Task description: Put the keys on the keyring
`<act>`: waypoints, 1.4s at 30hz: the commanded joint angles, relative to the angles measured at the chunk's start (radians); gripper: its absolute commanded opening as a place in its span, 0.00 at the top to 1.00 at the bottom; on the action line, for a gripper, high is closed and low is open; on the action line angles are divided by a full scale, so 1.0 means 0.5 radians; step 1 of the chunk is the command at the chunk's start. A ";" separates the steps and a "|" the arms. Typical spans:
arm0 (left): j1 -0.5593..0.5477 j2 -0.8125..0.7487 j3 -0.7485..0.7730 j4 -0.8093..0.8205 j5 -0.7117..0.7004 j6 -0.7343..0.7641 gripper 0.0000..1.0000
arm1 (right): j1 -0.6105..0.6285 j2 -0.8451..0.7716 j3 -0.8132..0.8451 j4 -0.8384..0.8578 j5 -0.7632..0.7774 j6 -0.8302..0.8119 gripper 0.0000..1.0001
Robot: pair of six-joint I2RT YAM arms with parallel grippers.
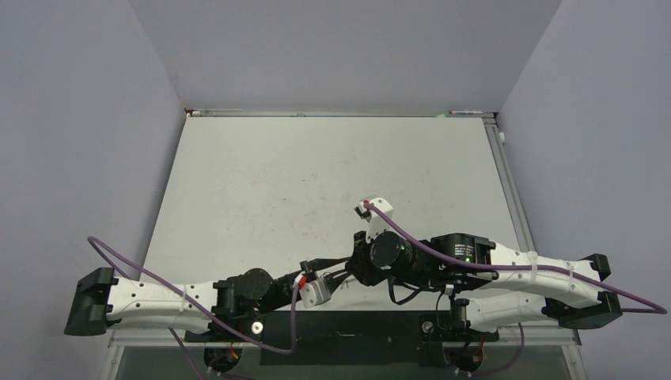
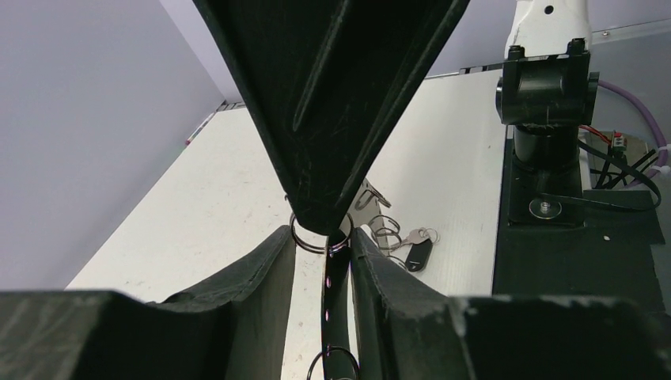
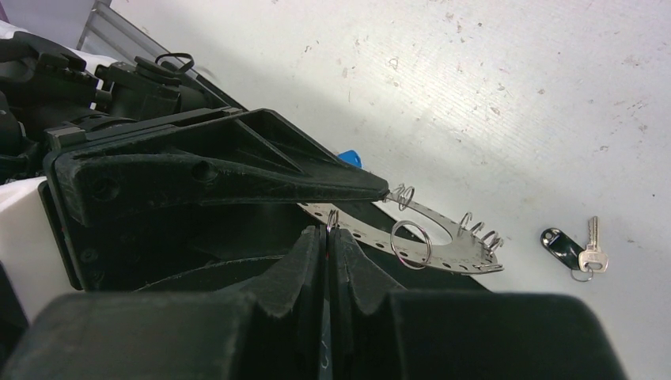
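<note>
Right now both claws are meeting over the counter (image 3: 514, 95) close to its near edge, about midway along it. The left claw (image 2: 321, 261) is holding its fingers a narrow gap apart, and the keyring (image 3: 451, 244) is sitting edge-on between them, lying against the right-hand finger (image 2: 380, 273); from the right wrist view the ring is jutting out from under that claw's tip, tilting down toward the counter, but the claw is not yet gripping it. The right claw (image 3: 327, 237) is pressing its fingers tight together, with no gap showing, and is pinching a small wire loop (image 3: 332, 222) on the keyring's rim, just beside the left claw's tip. Other wire loops are standing up along the ring's outer edge. The dark key (image 3: 560, 243) is lying flat on the counter, well apart from both claws and the ring, toward the near edge, with a silver key (image 3: 591, 252) lying just beside it. A bit of the blue key (image 3: 351, 158) is peeking out behind the left claw's finger; too little is showing to tell how it is lying.
</note>
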 commanded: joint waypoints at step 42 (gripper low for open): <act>-0.004 -0.260 -0.376 0.656 0.052 -0.370 1.00 | 0.025 -0.136 0.090 0.129 0.318 -0.098 0.48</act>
